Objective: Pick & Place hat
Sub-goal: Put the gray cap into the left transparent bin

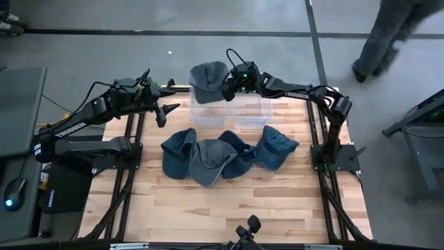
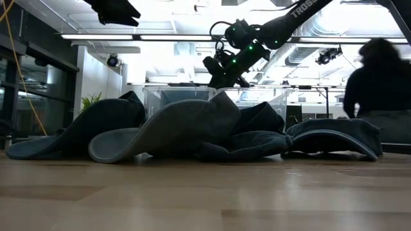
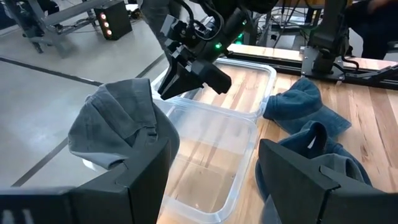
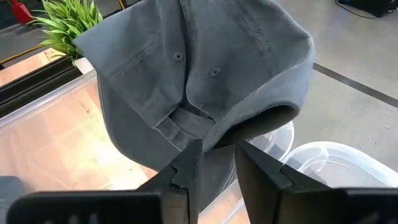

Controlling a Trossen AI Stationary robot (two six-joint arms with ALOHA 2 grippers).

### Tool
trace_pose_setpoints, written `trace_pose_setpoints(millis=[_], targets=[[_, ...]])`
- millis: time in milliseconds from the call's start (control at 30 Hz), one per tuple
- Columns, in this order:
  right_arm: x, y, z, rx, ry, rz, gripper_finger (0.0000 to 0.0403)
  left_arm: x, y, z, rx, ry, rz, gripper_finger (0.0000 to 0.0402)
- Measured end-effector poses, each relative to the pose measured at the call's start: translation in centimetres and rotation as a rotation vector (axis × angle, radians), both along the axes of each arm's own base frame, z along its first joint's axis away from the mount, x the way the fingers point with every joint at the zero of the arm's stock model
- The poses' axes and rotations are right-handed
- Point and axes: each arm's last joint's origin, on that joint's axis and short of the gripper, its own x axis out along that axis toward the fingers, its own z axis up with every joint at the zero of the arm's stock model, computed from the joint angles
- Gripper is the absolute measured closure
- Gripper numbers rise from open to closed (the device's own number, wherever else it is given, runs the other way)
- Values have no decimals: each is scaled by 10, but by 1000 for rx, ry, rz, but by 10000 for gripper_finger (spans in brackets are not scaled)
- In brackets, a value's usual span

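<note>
Hat (image 4: 199, 68) drapes over the far rim of the bin (image 1: 236, 111); the right wrist view shows the right gripper (image 4: 217, 163) with fingers slightly apart, just at the hat's edge. Left gripper (image 1: 165, 111) hovers open beside the bin. Four hats (image 1: 229, 154) lie on the table (image 1: 229, 208).

Grey hat (image 1: 208, 80) draped over clear bin (image 1: 250, 113)
Blue denim hats (image 1: 229, 154) are seen mid-frame on light wood table (image 1: 229, 208).

light: bright overhead | low view: backlit glare, hats silhouetted | person blurred
</note>
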Motion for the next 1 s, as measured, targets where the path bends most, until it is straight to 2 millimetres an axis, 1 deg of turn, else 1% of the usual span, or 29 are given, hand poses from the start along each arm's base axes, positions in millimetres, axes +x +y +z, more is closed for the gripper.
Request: trace_pose_setpoints(millis=[133, 233, 433, 600, 700, 800, 867, 1000], targets=[[-1, 1, 3, -19, 5, 10, 312, 0, 0, -1, -12, 1, 3, 161], [-5, 3, 11, -34, 3, 16, 312, 0, 0, -1, -13, 1, 3, 161], [-15, 11, 31, -53, 14, 61, 311, 0, 0, -1, -17, -1, 5, 161], [-28, 26, 54, -50, 14, 178, 311, 0, 0, -1, -23, -2, 6, 161], [-36, 41, 67, -63, 38, 295, 311, 0, -1, -2, -47, 5, -33, 161], [-42, 63, 77, -100, 96, 420, 311, 0, -3, -4, -82, 8, -69, 161], [-46, 79, 81, -124, 150, 490, 311, 0, -4, -5, -105, 15, -85, 161], [-49, 112, 82, -134, 239, 606, 311, -1, -6, -10, -178, 42, -127, 161]])
